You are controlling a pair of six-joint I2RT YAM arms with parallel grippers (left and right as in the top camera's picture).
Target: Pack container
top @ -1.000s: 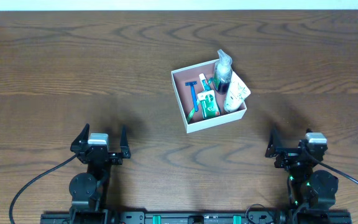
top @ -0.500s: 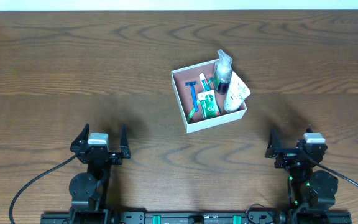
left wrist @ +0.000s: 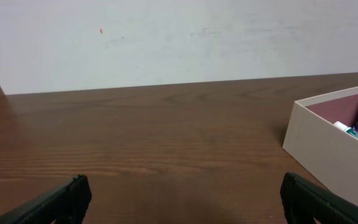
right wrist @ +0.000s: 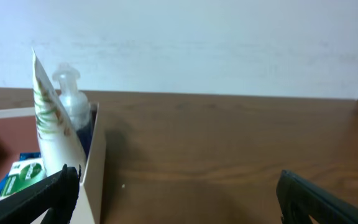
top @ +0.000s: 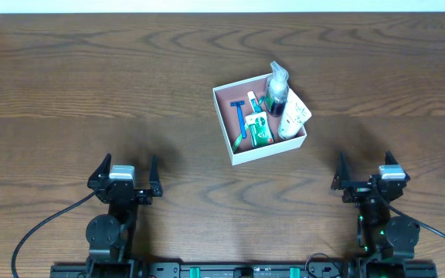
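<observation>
The container point(top: 273, 149), a shallow square box with white walls and a dusty pink floor, is sitting turned at a slight angle on the dark wooden desk point(top: 91, 85), right of centre and toward the far side. Inside it, a blue razor point(top: 239, 120) is lying along the left part of the floor, a green and white packet point(top: 259, 129) is lying beside it, and a dark pump bottle point(top: 276, 91) is standing in the far right corner. A white tube with a leaf print point(top: 292, 116) is leaning against the right wall, its top poking over the rim. No loose item is showing on the desk around the box. At the near edge, the left tool point(top: 129, 162) and the right tool point(top: 364, 166) are both hanging released, jaws spread wide and grasping nothing, well apart from the box. The left wrist view is showing the box's left wall point(left wrist: 319, 134) and part of its inside at its right edge; the right wrist view is showing the tube and pump top at its left. Judging from this, the packing is looking finished and the arms are parking. Doing that well is meaning keeping both tools low, back and clear of the box, especially of the overhanging tube, which a passing finger could be tipping out. If anything more is coming, the bare pink floor at the far left is offering room, best entered from straight above.
</observation>
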